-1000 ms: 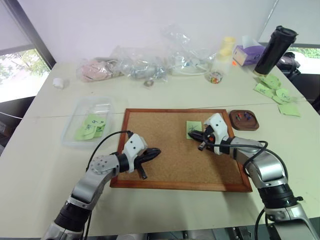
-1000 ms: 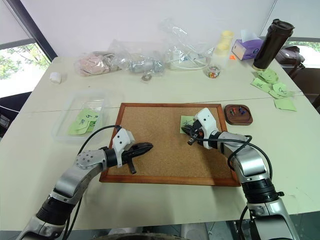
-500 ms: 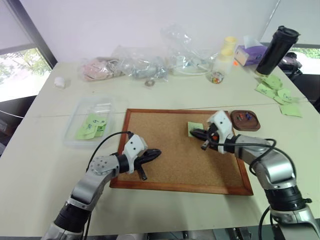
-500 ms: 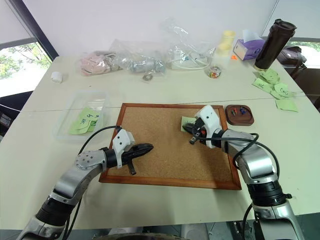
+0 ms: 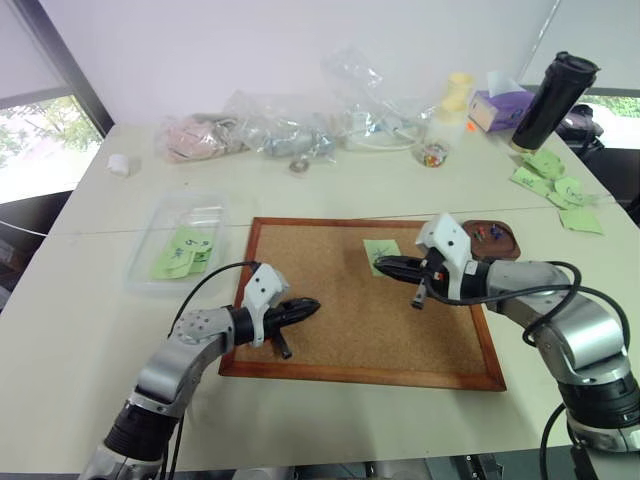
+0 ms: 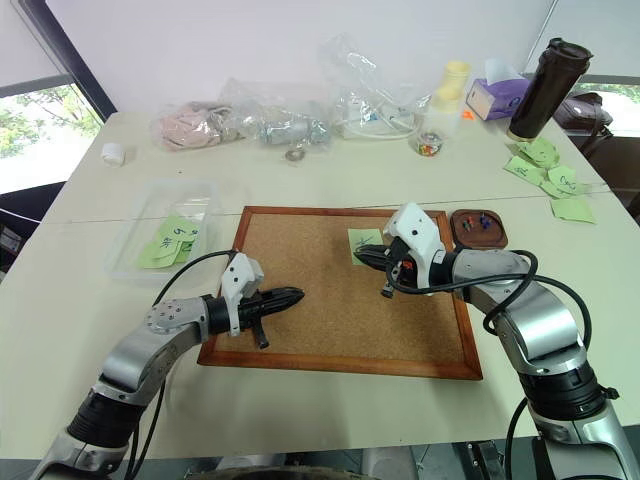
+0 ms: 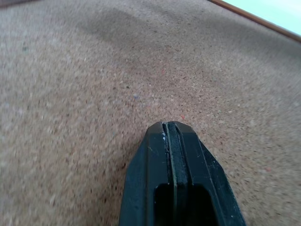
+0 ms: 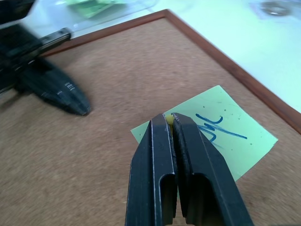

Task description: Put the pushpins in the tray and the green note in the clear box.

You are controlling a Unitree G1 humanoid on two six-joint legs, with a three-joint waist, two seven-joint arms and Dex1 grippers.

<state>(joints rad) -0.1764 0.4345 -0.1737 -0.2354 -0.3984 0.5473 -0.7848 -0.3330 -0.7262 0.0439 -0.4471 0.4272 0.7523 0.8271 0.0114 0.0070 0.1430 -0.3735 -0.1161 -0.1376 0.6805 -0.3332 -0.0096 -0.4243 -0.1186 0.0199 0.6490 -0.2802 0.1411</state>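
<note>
1. The cork board point(image 5: 360, 295) fills the picture's centre; the green note point(image 5: 381, 254) is held up over its upper right by the right gripper, not yet boxed.
2. The clear box point(image 5: 150, 240), centre left, already holds green notes.
3. The tray point(image 5: 492, 246), right of the board, holds pushpins point(image 5: 484, 232).
4. The right gripper point(image 8: 169, 121) is clenched on a yellow pushpin point(image 8: 168, 119) above the note, seemingly undelivered; the left gripper point(image 7: 171, 126) is clenched empty.

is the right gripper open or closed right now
Shut. The right gripper has its two fingers pressed together with a small yellow bit pinched at the tips, above the green note.
</note>
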